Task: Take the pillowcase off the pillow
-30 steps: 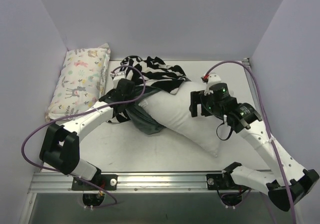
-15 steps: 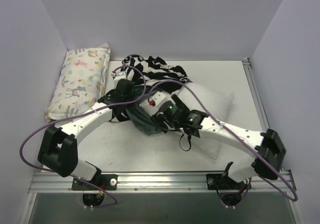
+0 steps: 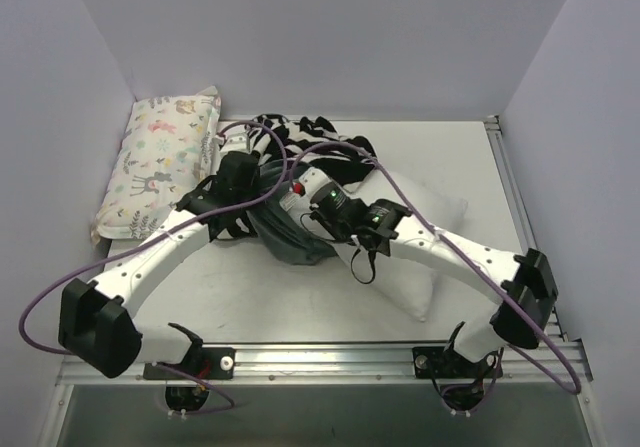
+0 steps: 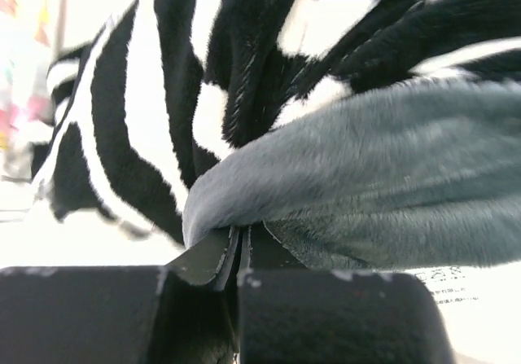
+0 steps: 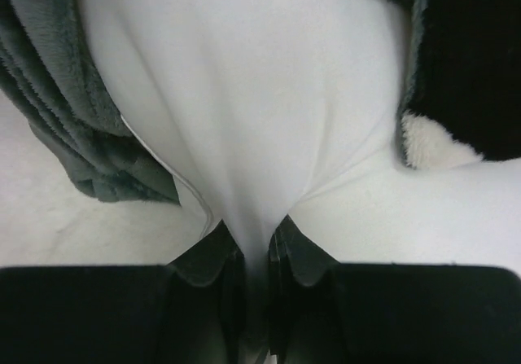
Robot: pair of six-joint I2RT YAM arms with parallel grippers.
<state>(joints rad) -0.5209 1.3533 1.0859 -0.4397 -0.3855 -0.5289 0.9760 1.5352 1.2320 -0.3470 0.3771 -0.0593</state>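
While left gripper (image 4: 240,248) is clamping the pillowcase (image 4: 366,168) beside the pillow (image 5: 260,95), right gripper (image 5: 254,238) is pinching pillow cloth; shallow pinch risks slipping under pull.

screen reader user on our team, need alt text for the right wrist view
The right gripper, black jaws pinched shut on a fold of the plump white fabric pillow. The black-and-white zebra-striped pillowcase, its slate-grey inner face showing, bunches at both sides.

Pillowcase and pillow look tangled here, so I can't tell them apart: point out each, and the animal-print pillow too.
pillowcase (image 3: 285,239): top external view, on its grey inner face.
pillow (image 3: 440,202): top external view, on bare white fabric near a corner.
animal-print pillow (image 3: 165,162): top external view, on its middle.
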